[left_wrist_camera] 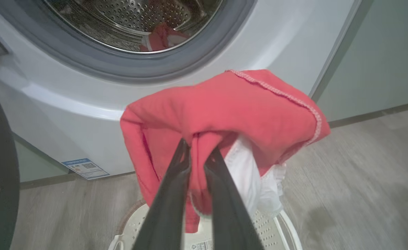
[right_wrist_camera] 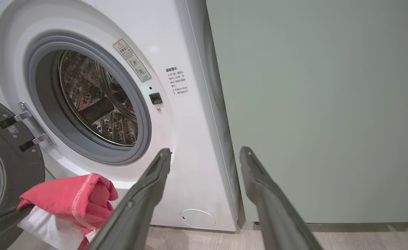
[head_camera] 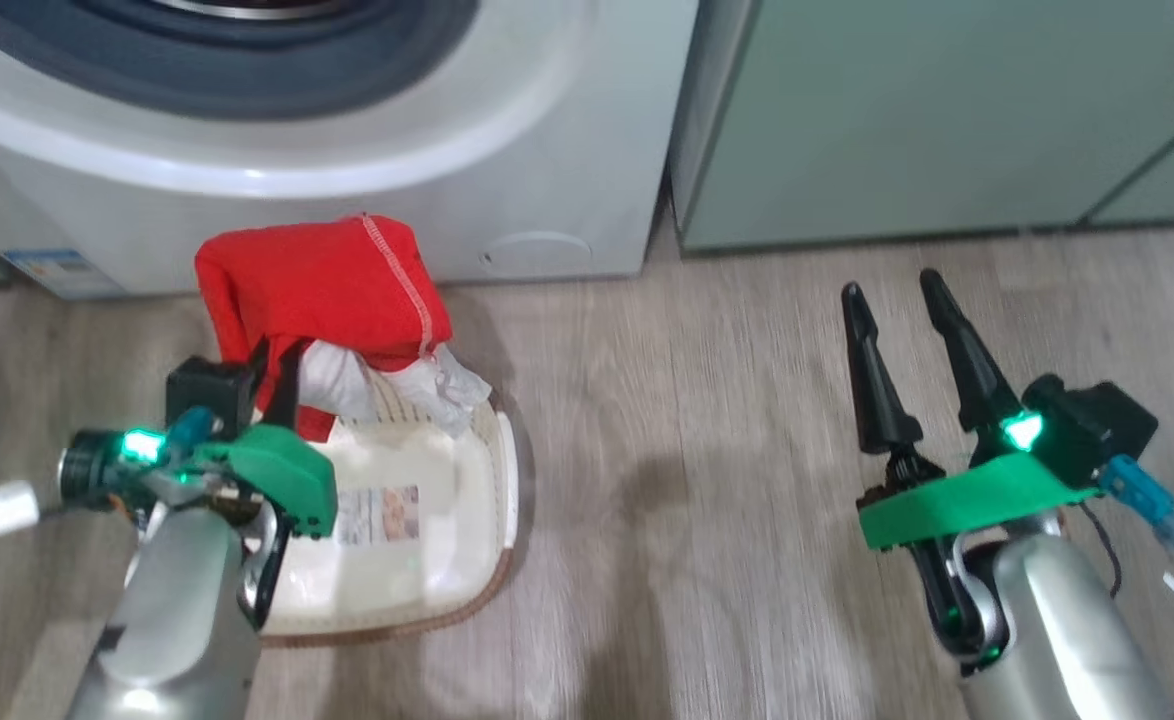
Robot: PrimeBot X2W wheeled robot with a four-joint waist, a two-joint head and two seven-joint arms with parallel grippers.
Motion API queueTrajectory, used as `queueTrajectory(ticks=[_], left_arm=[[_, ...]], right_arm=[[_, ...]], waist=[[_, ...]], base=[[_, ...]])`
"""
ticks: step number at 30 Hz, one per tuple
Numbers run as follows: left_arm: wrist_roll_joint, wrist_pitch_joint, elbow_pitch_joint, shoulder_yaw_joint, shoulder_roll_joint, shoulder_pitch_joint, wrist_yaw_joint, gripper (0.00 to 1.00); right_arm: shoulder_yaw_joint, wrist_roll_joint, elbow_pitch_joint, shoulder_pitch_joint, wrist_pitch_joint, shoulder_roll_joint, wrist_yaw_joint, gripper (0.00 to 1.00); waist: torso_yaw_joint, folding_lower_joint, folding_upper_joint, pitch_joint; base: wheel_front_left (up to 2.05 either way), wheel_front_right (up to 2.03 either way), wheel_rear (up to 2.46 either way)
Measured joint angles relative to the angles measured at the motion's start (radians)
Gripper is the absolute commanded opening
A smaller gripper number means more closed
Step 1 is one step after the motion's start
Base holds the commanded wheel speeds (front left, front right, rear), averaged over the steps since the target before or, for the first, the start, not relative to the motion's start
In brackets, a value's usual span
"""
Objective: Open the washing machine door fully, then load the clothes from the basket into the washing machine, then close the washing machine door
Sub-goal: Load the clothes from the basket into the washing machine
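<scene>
Clothes [left_wrist_camera: 225,111] in left tool [left_wrist_camera: 198,149] above basket [head_camera: 467,560]

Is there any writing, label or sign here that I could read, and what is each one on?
None can be read clearly.
Warning sticker with a red triangle, on the washing machine front: too small.
Printed Chinese lines beside the opening: too small to read.
Blue sticker low on the washing machine: blurred.
Paper label on the basket floor: blurred.
</scene>
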Motion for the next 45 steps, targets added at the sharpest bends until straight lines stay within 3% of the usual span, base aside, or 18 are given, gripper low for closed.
queueTrajectory(ticks=[11,23,45], left_arm=[[-0.016,-0.001,-0.308,0.077,-0.061,0.221,-0.058,0.00],[-0.070,-0.001,-0.464,0.112,-0.111,0.416,-0.118,0.00],[-0.068,-0.001,-0.538,0.060,-0.112,0.440,-0.099,0.00]], right_arm=[[-0.027,-0.001,0.020,0.084,0.000,0.000,0.000,1.00],[-0.047,-0.001,0.024,0.141,0.000,0.000,0.000,1.00],[-0.048,-0.001,0.024,0.152,0.000,0.000,0.000,1.00]], waist=[[0.040,0.0000,-0.0001,-0.164],[0.064,0.0000,0.0000,-0.254],[0.056,0.0000,0.0000,-0.274]], base=[[0.00,0.00,0.00],[0.00,0.00,0.00],[0.00,0.00,0.00]])
